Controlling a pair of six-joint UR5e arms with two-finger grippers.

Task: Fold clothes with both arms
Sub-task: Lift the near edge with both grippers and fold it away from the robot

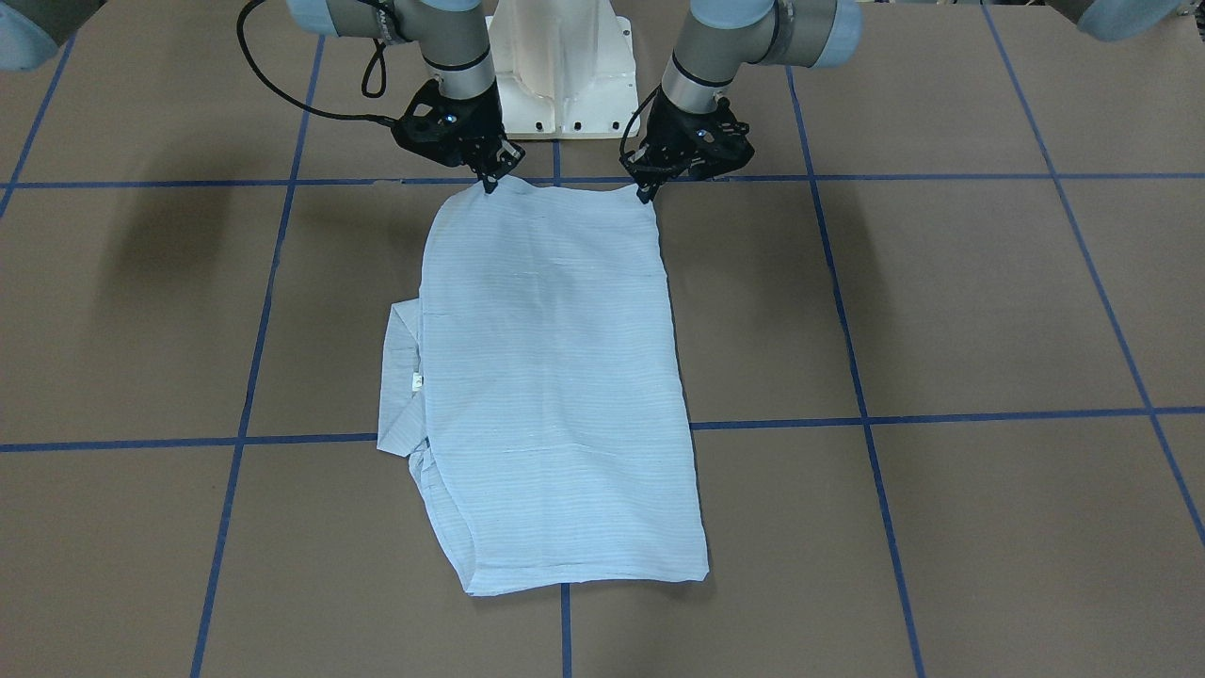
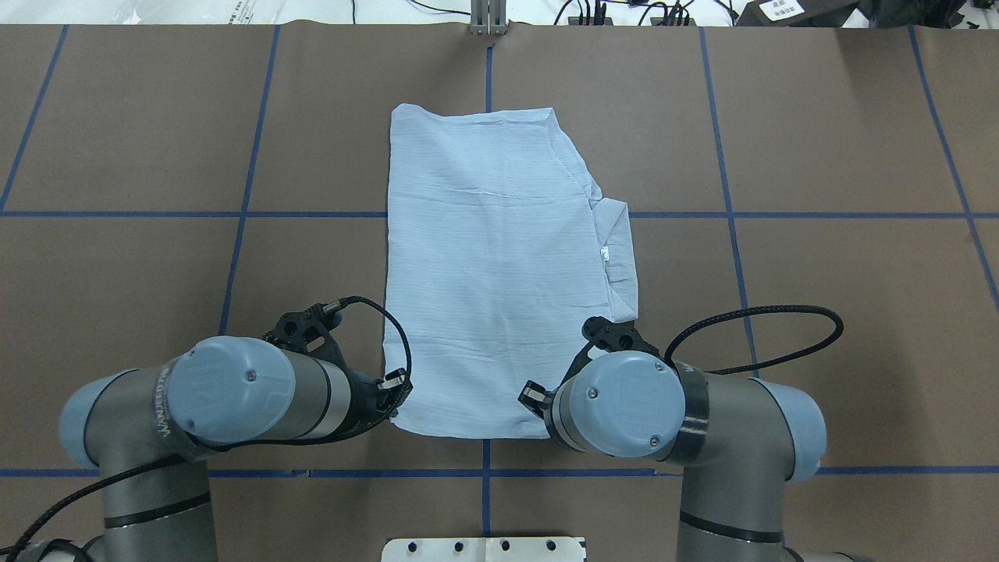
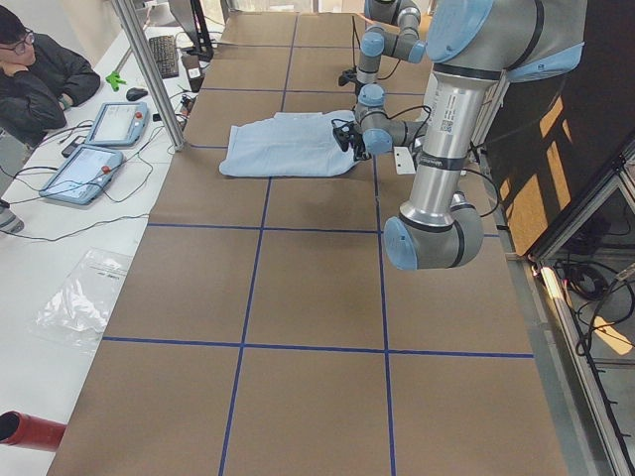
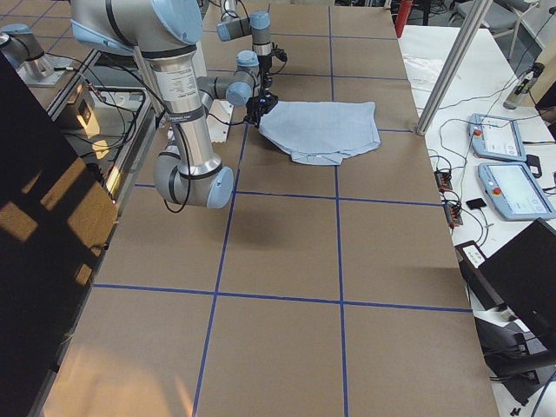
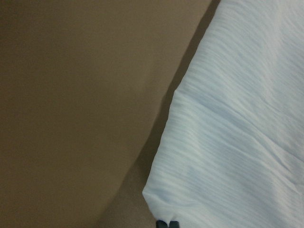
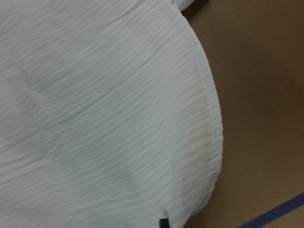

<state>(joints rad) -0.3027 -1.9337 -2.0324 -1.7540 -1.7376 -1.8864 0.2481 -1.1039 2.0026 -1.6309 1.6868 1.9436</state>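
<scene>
The light blue striped shirt (image 1: 555,377) lies folded into a long rectangle on the brown table, its collar (image 2: 616,257) and small neck label sticking out on my right side. My left gripper (image 1: 647,194) is pinched shut on the near corner of the shirt (image 2: 492,273) on my left. My right gripper (image 1: 490,185) is shut on the other near corner. In the left wrist view the dark fingertips (image 5: 166,223) sit together at the cloth's corner (image 5: 237,133). The right wrist view shows one tip (image 6: 164,222) at the curved hem (image 6: 104,118).
The white pedestal base (image 1: 563,85) stands just behind the grippers. Blue tape lines (image 1: 861,414) divide the brown table into squares. A person (image 3: 35,79) sits beyond the table's far side with tablets (image 3: 84,169); a metal post (image 3: 149,69) stands there.
</scene>
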